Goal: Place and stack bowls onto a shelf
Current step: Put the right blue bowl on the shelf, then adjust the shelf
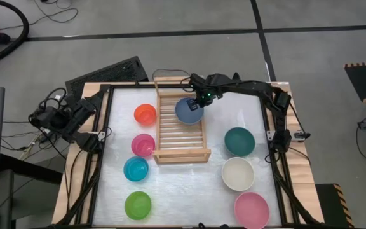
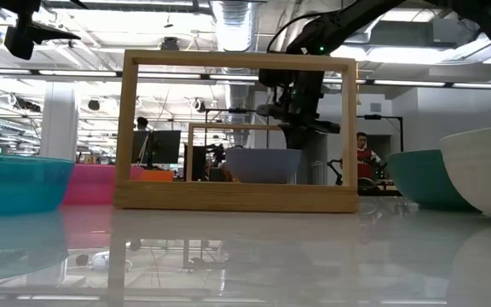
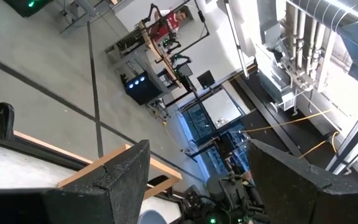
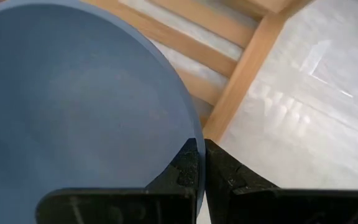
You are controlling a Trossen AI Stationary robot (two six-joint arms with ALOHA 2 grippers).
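Seen from above, we find the right hand (image 1: 201, 100) reaching in from the far right corner of the counter (image 1: 189, 184) and clamped on the rim of the grey-blue bowl (image 1: 189, 110), one finger inside the rim and one outside. The bowl sits on the slats of the wooden shelf (image 1: 180, 154), in its far half and against the right side rail. In the right wrist view we see the two fingertips (image 4: 224, 172) pinching the bowl's thin edge (image 4: 79, 106) directly above the rail (image 4: 244, 68). In the low view the same bowl (image 2: 263, 165) appears upright within the shelf's end frame (image 2: 237, 197), with the right arm coming down onto it from above.

To the left of the shelf we note the four smaller bowls in a column: orange-red (image 1: 145, 114), magenta (image 1: 143, 145), cyan (image 1: 136, 169) and lime green (image 1: 138, 205). To its right stand the dark teal (image 1: 239, 141), cream-white (image 1: 237, 173) and light pink (image 1: 251, 210) bowls.

The left hand (image 3: 194, 180) waits off the counter's far left edge, its fingers apart and holding nothing.
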